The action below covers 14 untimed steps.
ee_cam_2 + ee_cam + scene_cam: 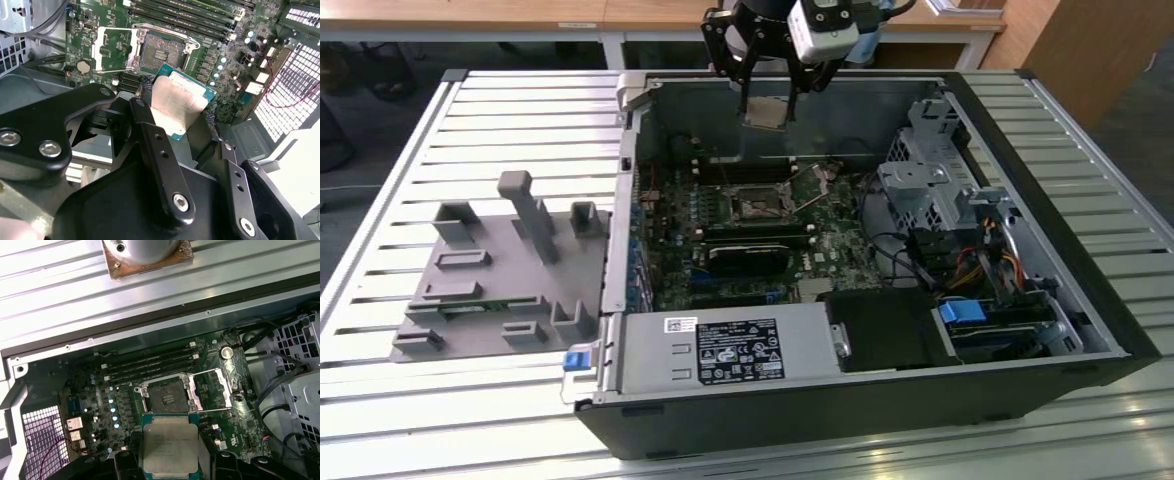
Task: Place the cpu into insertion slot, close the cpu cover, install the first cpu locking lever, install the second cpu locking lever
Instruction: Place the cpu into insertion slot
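Note:
My gripper [767, 95] is shut on the cpu [765, 113], a flat silver square chip, and holds it in the air over the far part of the open computer case. Both wrist views show the cpu [177, 102] [170, 445] clamped between the black fingers [150, 135], hovering short of the insertion slot [162, 50] [167, 397]. The slot [754, 205] lies bare with its dark centre showing. Beside it, the cpu cover [112, 50] [212, 390] is folded back open on the green board. Thin wire levers stand released around the socket.
The case [1067, 300] lies open on a slatted metal table [454, 420]. A power supply [720, 350] fills its near side and a grey drive cage [927, 190] its right in the exterior view. A grey fixture [507, 270] sits left of the case.

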### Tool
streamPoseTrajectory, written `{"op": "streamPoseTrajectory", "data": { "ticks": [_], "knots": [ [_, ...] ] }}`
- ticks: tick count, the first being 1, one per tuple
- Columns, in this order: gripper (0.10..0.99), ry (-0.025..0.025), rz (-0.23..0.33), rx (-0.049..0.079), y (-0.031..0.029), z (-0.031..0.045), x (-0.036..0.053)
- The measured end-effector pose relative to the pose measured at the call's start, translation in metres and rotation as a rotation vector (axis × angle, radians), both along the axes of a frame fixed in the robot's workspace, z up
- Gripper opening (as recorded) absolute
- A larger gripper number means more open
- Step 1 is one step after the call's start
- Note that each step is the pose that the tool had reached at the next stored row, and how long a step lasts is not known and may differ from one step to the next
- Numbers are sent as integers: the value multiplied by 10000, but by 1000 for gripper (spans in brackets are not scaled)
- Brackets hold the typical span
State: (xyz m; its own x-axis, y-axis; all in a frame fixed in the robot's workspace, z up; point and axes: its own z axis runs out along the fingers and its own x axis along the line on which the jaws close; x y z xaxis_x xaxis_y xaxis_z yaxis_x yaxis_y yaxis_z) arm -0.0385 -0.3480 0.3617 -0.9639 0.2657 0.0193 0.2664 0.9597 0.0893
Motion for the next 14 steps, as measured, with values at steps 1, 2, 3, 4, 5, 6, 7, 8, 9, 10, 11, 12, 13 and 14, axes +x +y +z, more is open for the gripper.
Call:
{"op": "streamPoseTrajectory", "data": {
  "ticks": [1,2,3,4,5,6,7,8,9,10,11,12,13,14],
  "knots": [
    [529,0,-13,0,0,0,0],
    [529,0,-25,0,0,0,0],
    [529,0,-37,0,0,0,0],
    [529,0,-49,1,0,0,0],
    [529,0,-61,1,0,0,0],
    [529,0,-75,1,0,0,0],
    [529,0,-87,0,0,0,0],
    [529,0,-100,0,0,0,0],
    [529,0,-112,1,0,0,0],
    [529,0,-125,0,0,0,0],
    [529,0,-136,0,0,0,0],
    [529,0,-148,0,0,0,0],
    [529,0,-160,0,0,0,0],
    [529,0,-173,0,0,0,0]
  ]
}}
